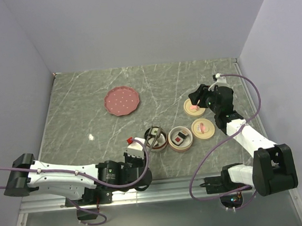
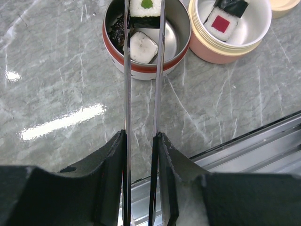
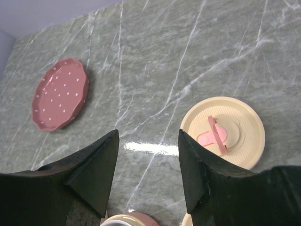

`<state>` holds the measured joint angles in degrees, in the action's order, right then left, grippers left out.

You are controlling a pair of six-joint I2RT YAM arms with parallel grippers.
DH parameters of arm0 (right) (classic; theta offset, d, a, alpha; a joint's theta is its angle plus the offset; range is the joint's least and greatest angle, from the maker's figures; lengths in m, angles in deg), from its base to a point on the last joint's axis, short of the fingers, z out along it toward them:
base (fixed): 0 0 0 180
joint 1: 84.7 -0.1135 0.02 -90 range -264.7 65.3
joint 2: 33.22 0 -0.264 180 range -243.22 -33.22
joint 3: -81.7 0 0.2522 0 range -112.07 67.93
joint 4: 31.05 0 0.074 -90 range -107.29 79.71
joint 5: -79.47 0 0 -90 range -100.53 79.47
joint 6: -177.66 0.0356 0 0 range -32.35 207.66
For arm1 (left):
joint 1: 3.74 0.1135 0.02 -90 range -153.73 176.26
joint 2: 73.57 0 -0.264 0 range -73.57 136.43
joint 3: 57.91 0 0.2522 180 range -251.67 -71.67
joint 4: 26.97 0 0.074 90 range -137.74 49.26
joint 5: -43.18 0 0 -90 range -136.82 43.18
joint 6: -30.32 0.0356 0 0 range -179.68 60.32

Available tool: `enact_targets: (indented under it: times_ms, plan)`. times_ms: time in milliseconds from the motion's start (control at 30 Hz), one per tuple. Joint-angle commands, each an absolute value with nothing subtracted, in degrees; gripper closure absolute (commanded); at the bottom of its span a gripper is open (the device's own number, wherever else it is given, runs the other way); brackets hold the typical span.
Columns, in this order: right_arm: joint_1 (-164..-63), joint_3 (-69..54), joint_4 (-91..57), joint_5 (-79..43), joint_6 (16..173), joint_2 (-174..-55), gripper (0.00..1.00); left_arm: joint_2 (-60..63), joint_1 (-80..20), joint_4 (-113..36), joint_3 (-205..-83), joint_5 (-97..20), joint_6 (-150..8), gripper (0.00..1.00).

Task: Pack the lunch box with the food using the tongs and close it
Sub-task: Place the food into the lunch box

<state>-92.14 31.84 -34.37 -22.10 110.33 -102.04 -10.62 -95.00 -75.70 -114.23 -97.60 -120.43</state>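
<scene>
**Left wrist view: food looks packed, lids not yet on**

Left wrist view shows your left hand [image 2: 140, 137] clenched on the tongs [image 2: 127, 94], with both slim arms reaching over the rim of the steel bowl [image 2: 178, 54]. Three pieces of food lie in that bowl: a green-topped piece [image 2: 146, 8] between the tong arms, a white piece [image 2: 143, 47] and a dark piece [image 2: 117, 28]. You cannot tell from here whether the green-topped piece is pinched or already let go.

Just beside it, the pink bowl [image 2: 207, 49] holds two more, among them a red-topped piece [image 2: 220, 23]. The dotted plate [image 1: 122, 101] carries no food, so the packing step looks finished or nearly so.

Closing is what remains. Both bowls stand uncovered. One cream lid [image 3: 223, 132] lies on the surface [image 1: 86, 97] just to the side of your right hand [image 3: 148, 141], which hangs above it released, jaws spread and gripping nothing. A second lid [image 1: 203, 128] rests beside the pink bowl.
</scene>
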Motion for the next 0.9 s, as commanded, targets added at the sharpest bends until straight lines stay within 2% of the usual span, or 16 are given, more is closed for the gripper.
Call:
enact_targets:
  times_ms: [0, 233, 867]
  plan:
    - [-91.6, 30.1, -35.4, -22.3, 110.2, -101.5, 0.39, -10.5, -95.3, -74.1, -116.8, -98.8, -120.8, 0.83]
    - [-91.6, 30.1, -35.4, -22.4, 110.1, -101.6, 0.39, -10.6, -95.3, -72.1, -116.6, -97.9, -119.4, 0.72]
    - [-91.5, 30.0, -35.3, -22.8, 110.0, -102.0, 0.39, -9.4, -95.6, -72.4, -117.4, -97.7, -119.3, 0.57]
